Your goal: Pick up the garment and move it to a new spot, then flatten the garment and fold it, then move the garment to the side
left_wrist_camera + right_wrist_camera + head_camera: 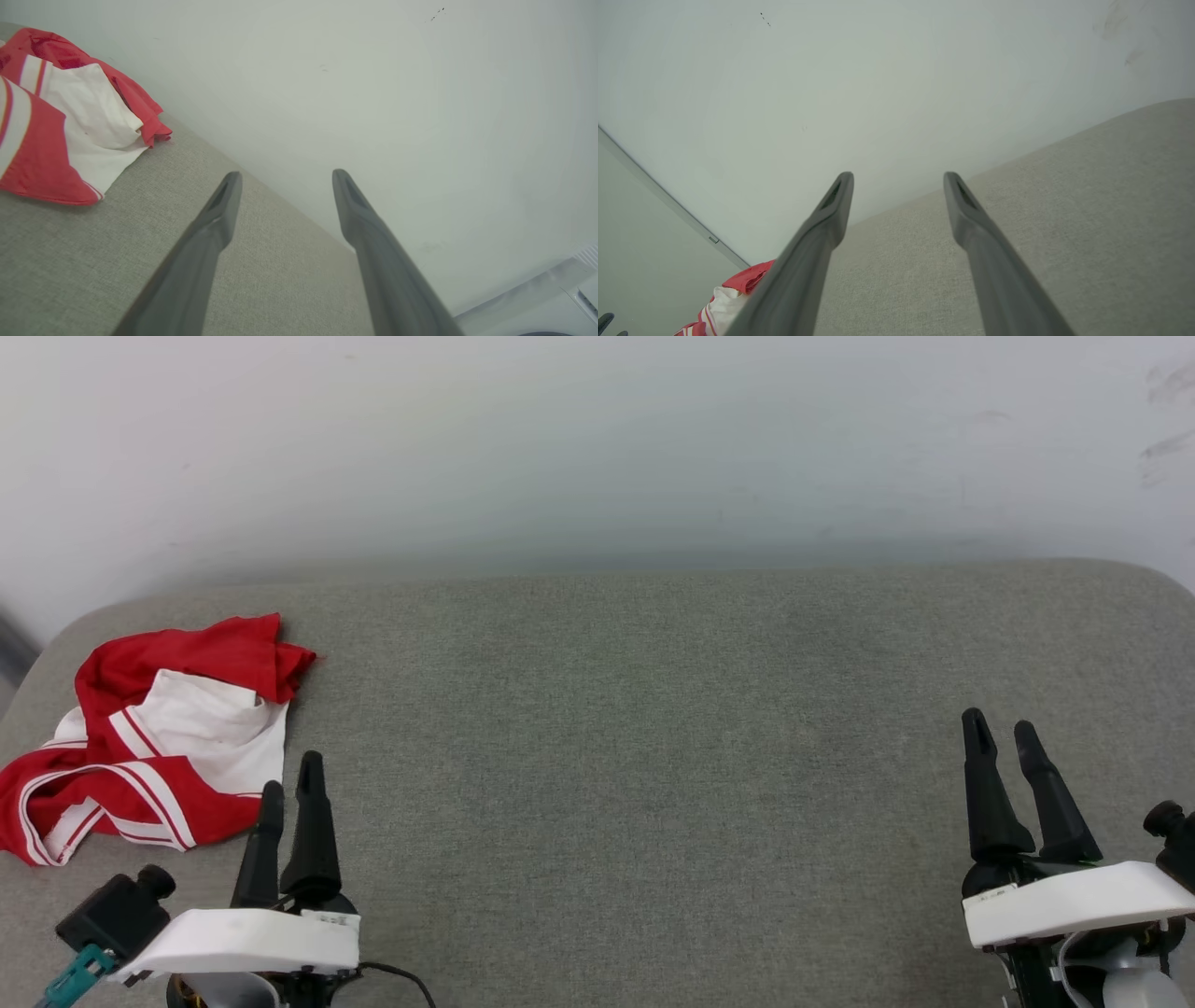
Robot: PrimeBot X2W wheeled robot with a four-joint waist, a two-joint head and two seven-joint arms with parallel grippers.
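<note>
There's the pale wall [597, 429] across the back, and in front of it the grey fabric-covered tabletop [635, 756] runs the full width. Over at the robot's far left lies the garment [159, 737], a crumpled heap of red and white with striped trim showing, resting on the tabletop with nothing gripping it. Just beside its near right edge is the left pincer [291, 773], fingers apart and holding nothing. Way across on the other side, well apart from the garment, the right pincer [999, 721] points up over bare fabric, fingers likewise spread and empty.
</note>
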